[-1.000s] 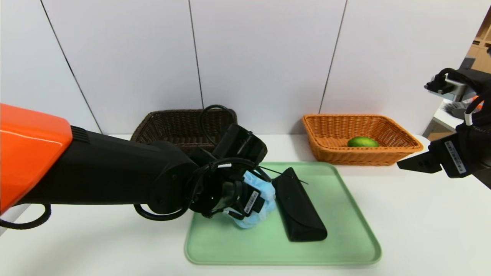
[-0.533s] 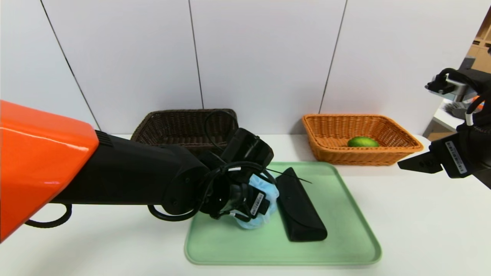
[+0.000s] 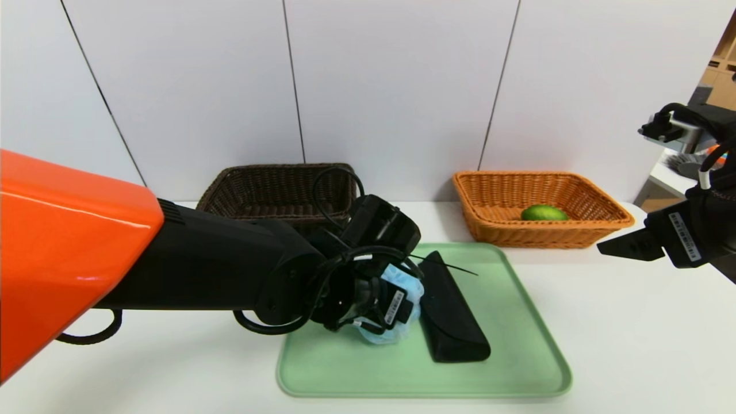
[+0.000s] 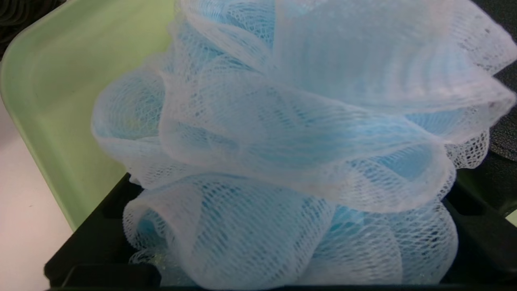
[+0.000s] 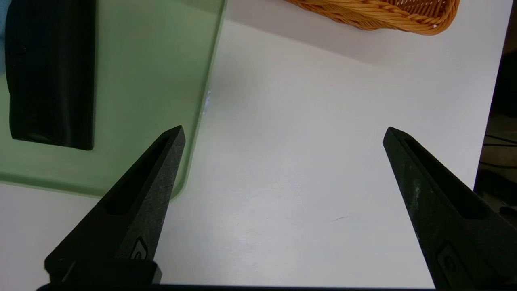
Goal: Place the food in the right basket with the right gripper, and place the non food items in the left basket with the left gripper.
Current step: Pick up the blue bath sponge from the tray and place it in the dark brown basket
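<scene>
The left gripper (image 3: 397, 307), jaws spread wide, straddles the blue pouf (image 3: 402, 282) on the green tray (image 3: 517, 368), beside the glasses case (image 3: 454, 322). The right gripper (image 5: 282, 137), wide open and empty, hangs over the worktop's (image 3: 632, 345) right edge. The lime (image 3: 543, 213) lies in the orange basket (image 3: 494, 195).

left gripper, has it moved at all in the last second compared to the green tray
Yes. In the head view the left gripper has slid toward the glasses case along the green tray, jaws around the blue pouf.

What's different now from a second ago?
The left gripper has slid a little to the right around the blue pouf, jaws open, nothing gripped yet. The glasses case, lime in the orange basket and the right gripper stayed put.
</scene>
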Controlling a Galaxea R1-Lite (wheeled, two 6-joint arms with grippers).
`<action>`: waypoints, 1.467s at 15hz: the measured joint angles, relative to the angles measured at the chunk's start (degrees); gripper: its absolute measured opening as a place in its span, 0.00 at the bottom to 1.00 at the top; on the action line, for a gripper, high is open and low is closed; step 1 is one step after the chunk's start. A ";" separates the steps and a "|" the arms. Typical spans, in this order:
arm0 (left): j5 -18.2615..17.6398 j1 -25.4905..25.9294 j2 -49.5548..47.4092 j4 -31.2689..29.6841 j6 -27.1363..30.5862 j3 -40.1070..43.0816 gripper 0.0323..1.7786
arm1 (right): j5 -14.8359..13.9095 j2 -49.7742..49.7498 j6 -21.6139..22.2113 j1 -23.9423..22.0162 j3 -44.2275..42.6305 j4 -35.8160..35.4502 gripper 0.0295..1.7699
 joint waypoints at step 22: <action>1.02 -2.15 -7.97 0.28 -0.35 -0.24 0.39 | 0.00 -0.50 0.02 0.00 0.48 0.13 0.96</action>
